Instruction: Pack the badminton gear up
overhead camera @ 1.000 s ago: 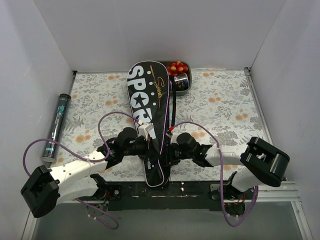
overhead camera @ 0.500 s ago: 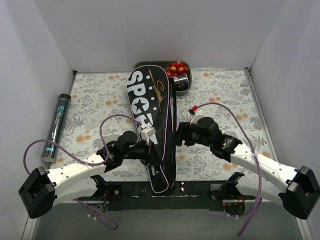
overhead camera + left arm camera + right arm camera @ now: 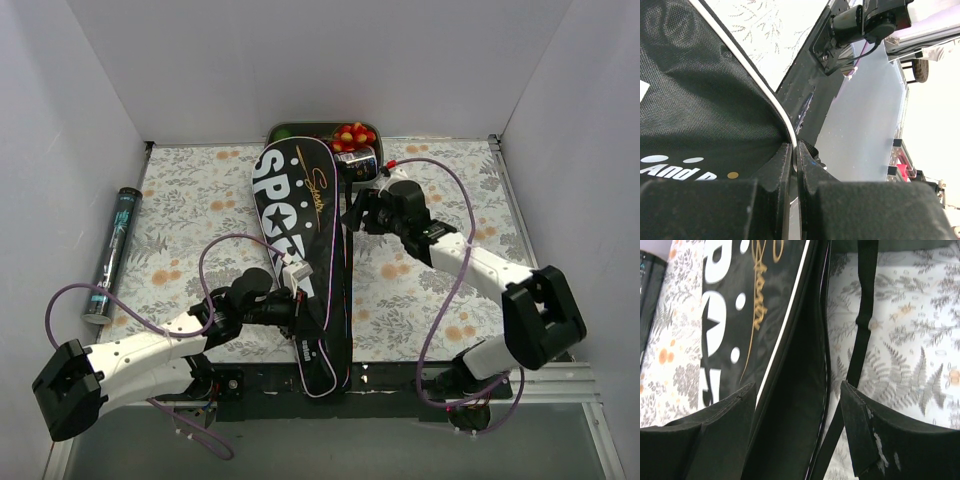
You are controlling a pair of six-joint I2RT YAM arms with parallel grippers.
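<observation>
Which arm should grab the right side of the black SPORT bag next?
Right, probably: the right tool is open beside the cover edge, while the left tool is shut on the cover's narrow end.

- I count one black SPORT cover [image 3: 300,220].
- I see one dark tube [image 3: 112,250] by the left wall.
- One tray [image 3: 376,132], with toy food [image 3: 352,134] too bunched to count.
- Two arms: left arm [image 3: 140,350], right arm [image 3: 470,260].

Cover [image 3: 295,215] lengthwise down the middle of the table [image 3: 450,200], tray [image 3: 283,128] behind its far end, tube [image 3: 113,250] well left
</observation>
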